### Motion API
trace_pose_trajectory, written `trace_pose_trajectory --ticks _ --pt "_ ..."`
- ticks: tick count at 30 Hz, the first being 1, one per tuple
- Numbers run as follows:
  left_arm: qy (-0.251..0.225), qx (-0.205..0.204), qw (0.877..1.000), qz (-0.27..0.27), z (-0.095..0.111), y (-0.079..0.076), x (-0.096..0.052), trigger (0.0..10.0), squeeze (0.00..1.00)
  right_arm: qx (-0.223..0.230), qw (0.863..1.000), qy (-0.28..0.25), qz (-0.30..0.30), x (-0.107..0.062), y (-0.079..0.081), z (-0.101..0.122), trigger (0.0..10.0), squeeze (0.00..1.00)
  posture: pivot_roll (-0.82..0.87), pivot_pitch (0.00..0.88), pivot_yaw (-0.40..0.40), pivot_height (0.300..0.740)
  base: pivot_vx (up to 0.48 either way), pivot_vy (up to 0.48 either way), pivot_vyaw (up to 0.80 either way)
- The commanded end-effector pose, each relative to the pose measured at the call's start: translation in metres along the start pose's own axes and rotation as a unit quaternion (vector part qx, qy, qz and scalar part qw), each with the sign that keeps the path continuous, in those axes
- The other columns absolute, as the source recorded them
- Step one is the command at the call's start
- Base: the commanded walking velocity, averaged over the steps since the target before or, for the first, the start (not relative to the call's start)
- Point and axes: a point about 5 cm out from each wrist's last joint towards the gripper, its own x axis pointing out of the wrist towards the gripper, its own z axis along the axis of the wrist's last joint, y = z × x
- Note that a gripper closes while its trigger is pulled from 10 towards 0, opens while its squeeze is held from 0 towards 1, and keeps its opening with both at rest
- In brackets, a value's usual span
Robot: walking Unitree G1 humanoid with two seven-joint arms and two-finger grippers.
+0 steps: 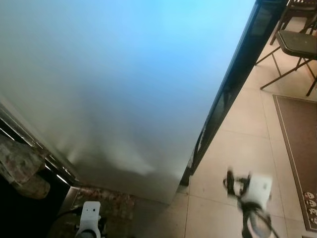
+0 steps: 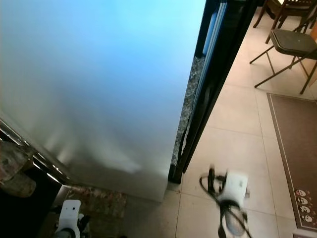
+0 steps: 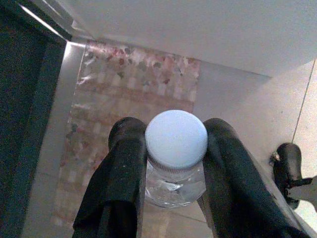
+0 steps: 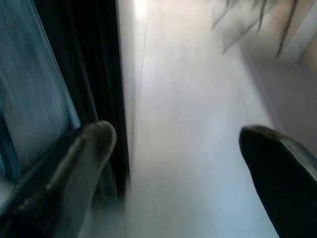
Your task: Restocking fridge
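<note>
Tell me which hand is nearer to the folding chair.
Right. The right hand, open, hangs over the floor tiles on the same side as the folding chair, though well short of it. The left hand, holding a bottle, is across the fridge door.

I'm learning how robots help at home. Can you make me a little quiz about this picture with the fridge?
1. True or false: the left gripper is holding a bottle with a white cap.
2. What stands on the tiled floor past the fridge door? A) a bicycle B) a folding chair C) a ladder
3. Fill in the word: the right gripper has its fingers ____ with nothing between them.

Key
1. True. The two black fingers press on either side of the bottle, just under its cap.
2. B. A dark folding chair stands near a brown mat.
3. Open.
</note>
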Motion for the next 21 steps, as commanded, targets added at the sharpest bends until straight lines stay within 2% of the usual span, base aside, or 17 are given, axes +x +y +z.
trace_pose_trajectory --ticks 1,2,3,4,5,6,7,9,12,21 --pt "0.014 -0.013 1.000 0.012 -0.006 0.003 -0.002 10.0 0.00 -0.009 0.996 0.082 -0.016 -0.011 -0.012 -0.032 10.0 0.00 -0.08 0.132 -0.014 0.740 0.000 0.000 0.00" --pt "0.014 -0.015 1.000 0.012 -0.007 0.003 -0.002 10.0 0.00 -0.010 0.993 0.115 -0.024 -0.016 -0.016 -0.043 10.0 0.00 -0.08 0.131 -0.015 0.740 0.000 0.000 0.00" --pt "0.014 -0.015 1.000 0.012 -0.007 0.003 -0.002 10.0 0.00 -0.010 0.993 0.115 -0.024 -0.016 -0.016 -0.043 10.0 0.00 -0.08 0.131 -0.015 0.740 0.000 0.000 0.00" --pt "0.015 -0.014 1.000 0.011 -0.007 0.002 -0.002 10.0 0.00 -0.005 0.986 0.163 -0.040 -0.026 -0.022 -0.060 10.0 0.00 -0.08 0.127 -0.018 0.740 0.000 0.000 0.00" --pt "0.016 -0.014 1.000 0.009 -0.006 0.001 -0.001 10.0 0.00 -0.003 0.973 0.225 -0.050 -0.044 -0.029 -0.082 10.0 0.00 -0.07 0.124 -0.024 0.740 0.000 0.000 0.00" --pt "0.016 -0.014 1.000 0.009 -0.006 0.001 -0.001 10.0 0.00 -0.003 0.973 0.225 -0.050 -0.044 -0.029 -0.082 10.0 0.00 -0.07 0.124 -0.024 0.740 0.000 0.000 0.00" --pt "0.018 -0.024 1.000 0.007 -0.007 0.001 -0.001 10.0 0.00 0.003 0.964 0.259 -0.064 -0.056 -0.034 -0.094 10.0 0.00 -0.07 0.121 -0.028 0.740 0.000 0.000 0.00" --pt "0.019 -0.027 0.999 0.007 -0.008 0.001 -0.002 10.0 0.00 0.031 0.958 0.269 -0.090 -0.061 -0.037 -0.099 10.0 0.00 -0.07 0.121 -0.028 0.740 0.000 0.000 0.00" --pt "0.020 -0.025 0.999 0.007 -0.008 0.001 -0.002 10.0 0.00 0.050 0.958 0.265 -0.092 -0.061 -0.036 -0.099 10.0 0.00 -0.07 0.120 -0.025 0.740 0.000 0.000 0.00" --pt "0.024 -0.024 0.999 0.009 -0.011 0.003 -0.003 10.0 0.00 0.055 0.962 0.259 -0.068 -0.053 -0.023 -0.096 10.0 0.00 -0.06 0.119 -0.021 0.740 0.000 0.000 0.00"
